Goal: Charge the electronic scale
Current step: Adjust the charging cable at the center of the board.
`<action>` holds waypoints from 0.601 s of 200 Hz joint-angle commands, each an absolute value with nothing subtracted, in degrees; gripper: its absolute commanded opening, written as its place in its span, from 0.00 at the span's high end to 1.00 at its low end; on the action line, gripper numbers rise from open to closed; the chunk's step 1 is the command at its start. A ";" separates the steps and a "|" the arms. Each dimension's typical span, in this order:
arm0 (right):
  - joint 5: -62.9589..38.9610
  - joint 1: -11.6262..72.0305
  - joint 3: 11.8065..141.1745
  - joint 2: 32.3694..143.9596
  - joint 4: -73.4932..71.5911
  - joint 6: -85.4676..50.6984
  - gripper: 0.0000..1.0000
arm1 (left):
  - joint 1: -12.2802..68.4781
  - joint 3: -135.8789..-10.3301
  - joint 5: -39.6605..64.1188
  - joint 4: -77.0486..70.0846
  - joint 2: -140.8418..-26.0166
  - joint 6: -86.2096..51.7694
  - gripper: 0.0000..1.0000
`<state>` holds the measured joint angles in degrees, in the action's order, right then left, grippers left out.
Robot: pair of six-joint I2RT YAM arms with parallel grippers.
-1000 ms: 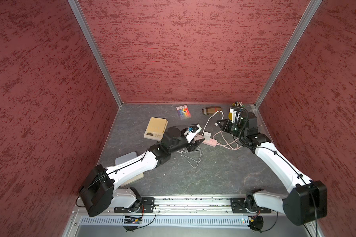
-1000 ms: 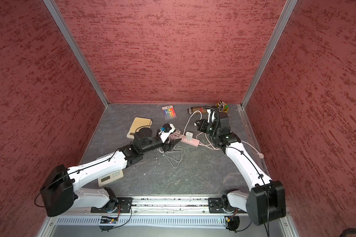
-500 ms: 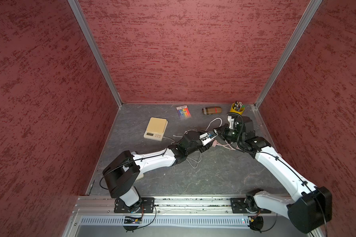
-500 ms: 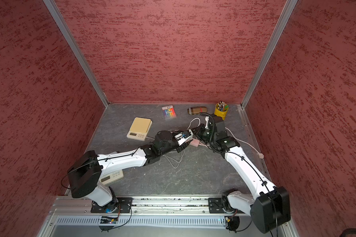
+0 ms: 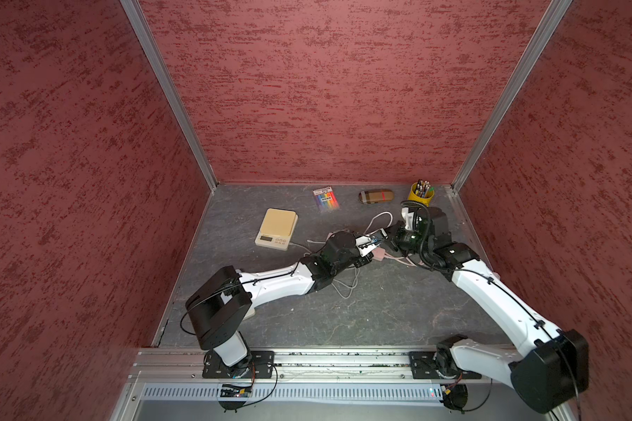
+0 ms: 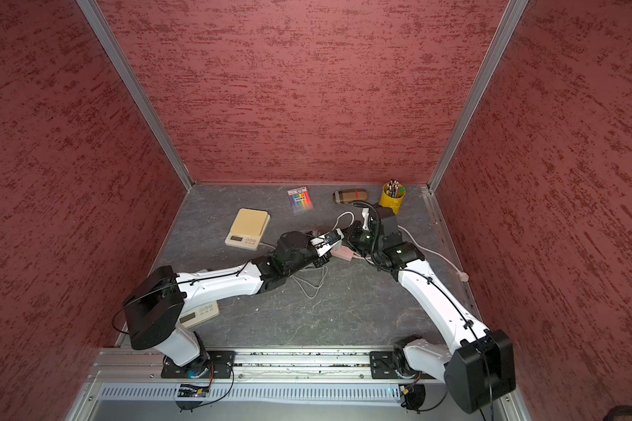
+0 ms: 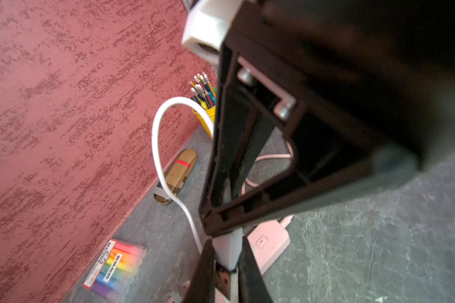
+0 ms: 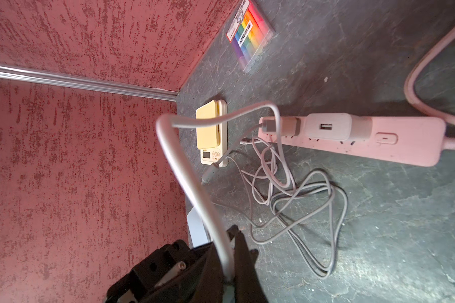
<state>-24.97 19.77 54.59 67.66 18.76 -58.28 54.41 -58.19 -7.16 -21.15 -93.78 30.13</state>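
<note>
Grey tabletop (image 5: 380,313), red walls (image 5: 325,91): the left gripper (image 7: 226,253) clamped a white plug (image 7: 227,245), the right gripper (image 8: 225,242) pinched its white cable (image 8: 184,162) just beside, and the scale (image 5: 276,227) lay well away from both.

The left arm (image 5: 270,284) and the right arm (image 5: 435,251) cover the pink power strip (image 5: 379,254); from above only one end shows. A white device (image 6: 202,311) lies half under the left arm. The display of the electronic scale (image 5: 276,227) is too small to read. In the left wrist view the blurred black body of the right arm hides most of the yellow pencil cup (image 7: 203,116), and the picture's edge cuts the white plug (image 7: 227,253) held in the left gripper (image 7: 227,242). In the right wrist view the end of the white cable (image 8: 192,183) is hidden inside the right gripper (image 8: 223,237).
</note>
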 commanded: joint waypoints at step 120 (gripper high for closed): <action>-35.17 20.45 42.26 63.56 -21.10 -55.29 0.37 | 31.10 -55.11 53.18 -29.83 -88.29 -21.60 1.00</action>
<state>-30.98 19.97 43.18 62.39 -8.40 -54.61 32.42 -56.34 38.13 -21.21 -88.38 -7.40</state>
